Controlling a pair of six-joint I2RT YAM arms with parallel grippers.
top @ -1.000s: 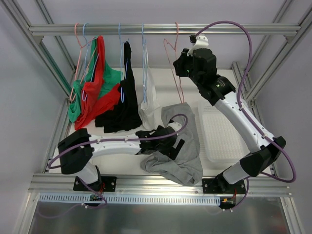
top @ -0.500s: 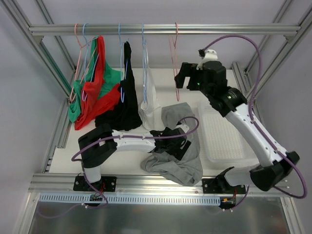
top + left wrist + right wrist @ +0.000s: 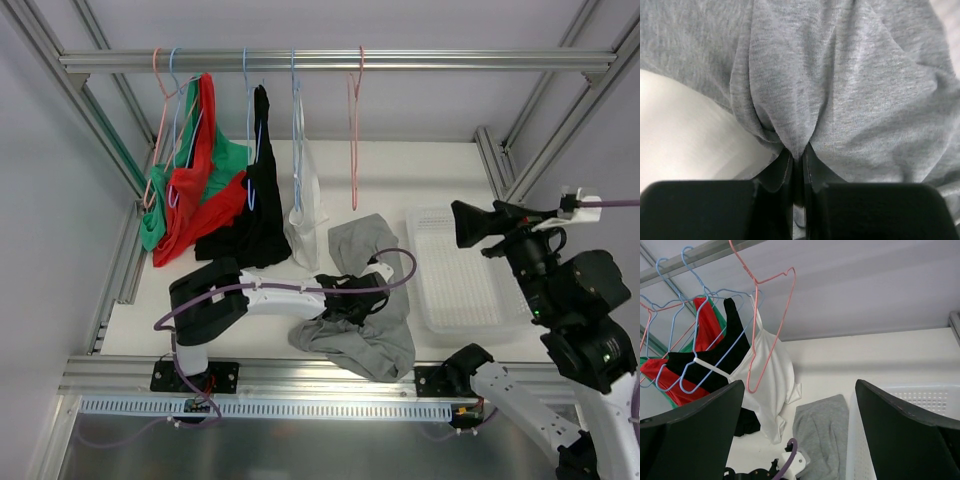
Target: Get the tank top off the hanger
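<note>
Both jaws of the left gripper (image 3: 797,156) are pressed together, pinching a raised fold of the gray tank top (image 3: 840,75). The garment lies crumpled on the white table (image 3: 430,170), spread out beneath and around that gripper. The right gripper (image 3: 478,226) hangs well apart to the right, above the white tray (image 3: 450,295), with its jaws spread wide and holding nothing. A bare pink hanger (image 3: 354,130) hangs on the rail (image 3: 450,60) behind the tank top, apart from it.
</note>
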